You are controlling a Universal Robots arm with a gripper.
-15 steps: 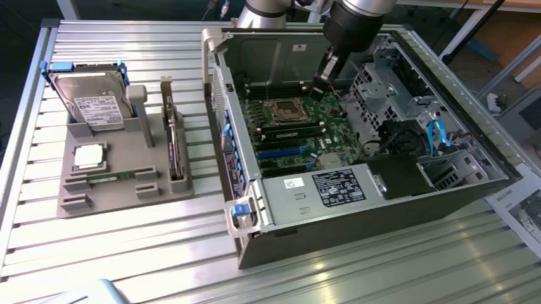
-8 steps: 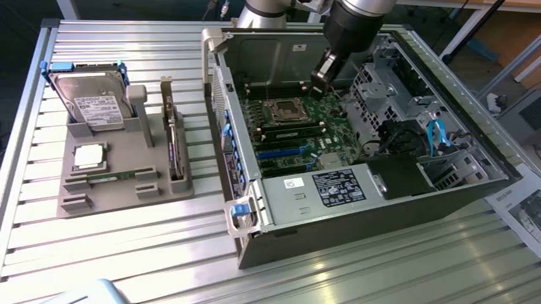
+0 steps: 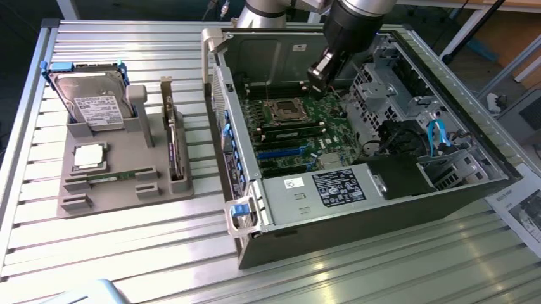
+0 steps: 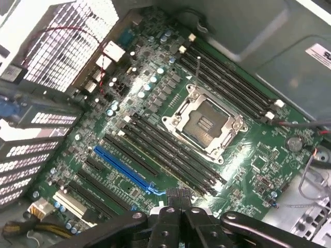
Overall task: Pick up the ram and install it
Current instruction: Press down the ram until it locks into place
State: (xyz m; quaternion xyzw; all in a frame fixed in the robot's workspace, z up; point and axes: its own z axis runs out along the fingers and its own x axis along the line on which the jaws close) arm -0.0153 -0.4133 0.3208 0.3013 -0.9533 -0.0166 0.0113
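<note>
Silver-grey arm (image 3: 268,11) with black wrist housing, black claw (image 4: 180,202) with round holes

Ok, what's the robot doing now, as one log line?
gripper shut | above motherboard inside computer case | one ram lies in grey tray

A ribbed, pale metal tabletop (image 3: 127,253) of parallel slats carries everything, gleaming under bright overhead light. Beyond its far edge stand slanted metal frame legs (image 3: 473,28) and an orange-brown surface (image 3: 507,38).
</note>
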